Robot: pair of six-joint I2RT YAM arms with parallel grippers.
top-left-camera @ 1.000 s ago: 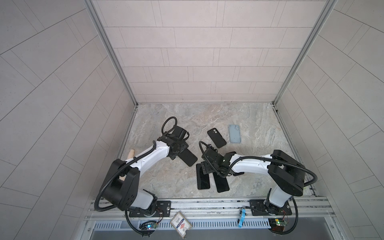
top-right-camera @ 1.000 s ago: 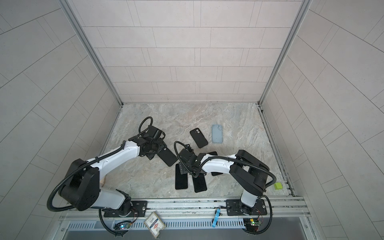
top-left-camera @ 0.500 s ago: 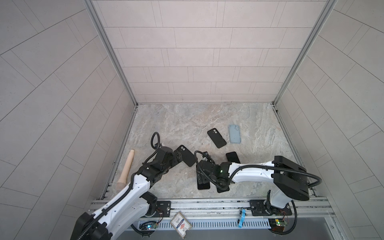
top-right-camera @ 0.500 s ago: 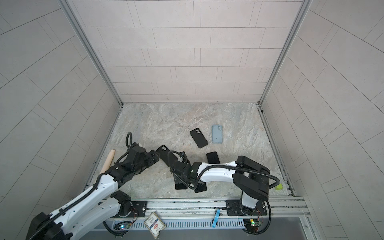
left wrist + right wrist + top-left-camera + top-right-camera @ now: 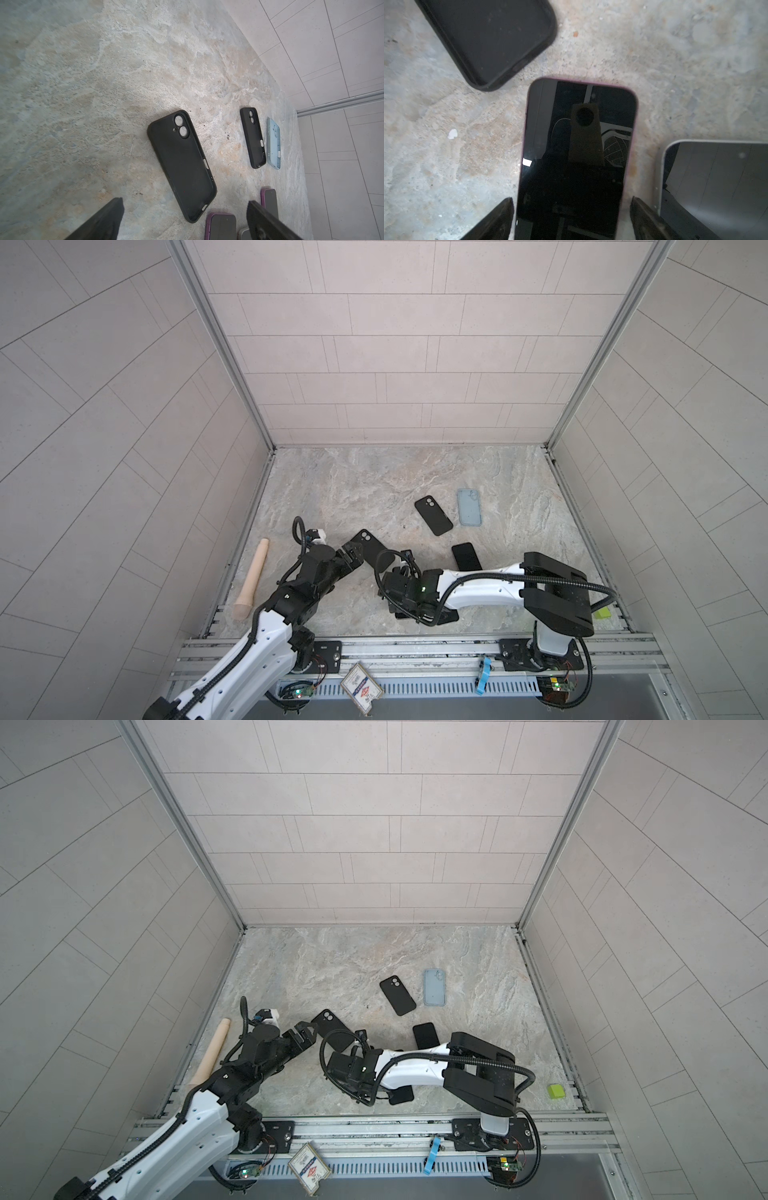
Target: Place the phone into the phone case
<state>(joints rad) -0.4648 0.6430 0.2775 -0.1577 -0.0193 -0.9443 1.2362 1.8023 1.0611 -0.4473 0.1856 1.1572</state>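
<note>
An empty black phone case [image 5: 180, 164] lies inside up on the stone floor, just ahead of my left gripper [image 5: 184, 201], which is open and holds nothing. In both top views this case [image 5: 372, 549] [image 5: 330, 1025] sits left of centre, beside the left gripper [image 5: 353, 553]. A purple-edged phone [image 5: 577, 155] lies screen up by the case's lower end [image 5: 488, 37]. My right gripper [image 5: 571, 199] is open and straddles this phone; a gap shows at one finger. In both top views the right wrist covers most of this phone.
A second black case [image 5: 433, 515] and a light blue case [image 5: 469, 507] lie further back. Another dark phone [image 5: 466, 556] rests by the right arm, a silver-edged phone [image 5: 716, 182] beside the right gripper. A wooden rod [image 5: 251, 578] lies along the left wall, a green block [image 5: 602, 612] front right.
My left arm has drawn back from over the black case toward the front left and its jaws have opened. The right gripper has shifted toward the front, over the purple-edged phone.
</note>
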